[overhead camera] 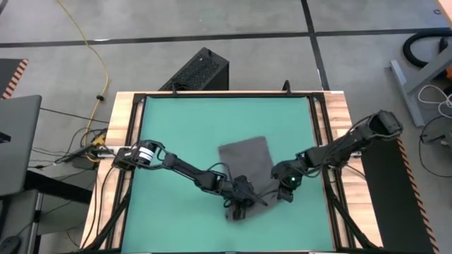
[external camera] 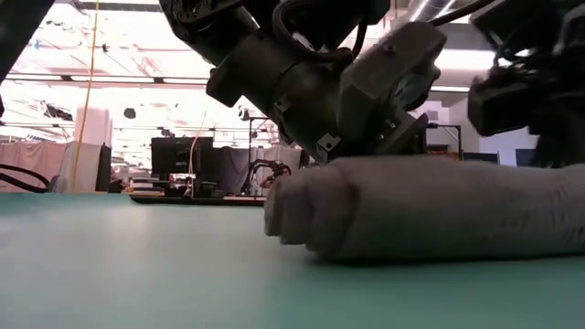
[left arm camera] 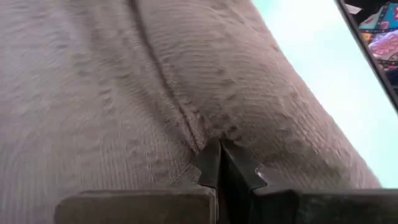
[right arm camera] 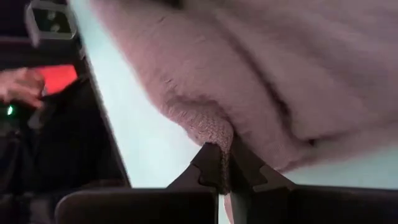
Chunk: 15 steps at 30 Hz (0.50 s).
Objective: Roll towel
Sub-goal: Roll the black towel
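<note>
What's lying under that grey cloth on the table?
The plain dark grey soft towel lies on a teal green mat. Its near end is rolled; whatever is inside the roll or beneath the cloth is covered.

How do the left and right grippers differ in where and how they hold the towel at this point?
The left gripper is pinched on a fold in the middle of the towel, while the right gripper is pinched on the cloth's edge, with mat showing beside it. In the high view the left gripper sits at the rolled near end; the right sits at the towel's right side. Both are shut on fabric.
</note>
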Motion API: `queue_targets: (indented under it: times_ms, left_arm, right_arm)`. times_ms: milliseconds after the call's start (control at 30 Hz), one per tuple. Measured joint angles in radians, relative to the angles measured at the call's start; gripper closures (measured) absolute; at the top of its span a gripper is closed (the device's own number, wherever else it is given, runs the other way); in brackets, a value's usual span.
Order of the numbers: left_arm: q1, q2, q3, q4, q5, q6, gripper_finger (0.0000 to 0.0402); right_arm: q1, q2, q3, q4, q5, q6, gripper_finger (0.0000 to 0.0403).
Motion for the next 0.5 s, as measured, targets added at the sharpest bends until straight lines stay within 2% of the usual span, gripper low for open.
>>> queue_targets:
  times_ms: [333, 500]
  left_arm:
    - [-0.012, 0.000, 0.001, -0.027, 0.051, -0.042, 0.0401]
    - [0.001, 0.001, 0.000, -0.025, 0.064, -0.037, 0.0401]
  right_arm:
    - [-0.175, 0.006, 0.001, -0.049, -0.020, -0.090, 0.0376]
    - [-0.246, 0.083, 0.002, 0.002, -0.046, -0.176, 0.0377]
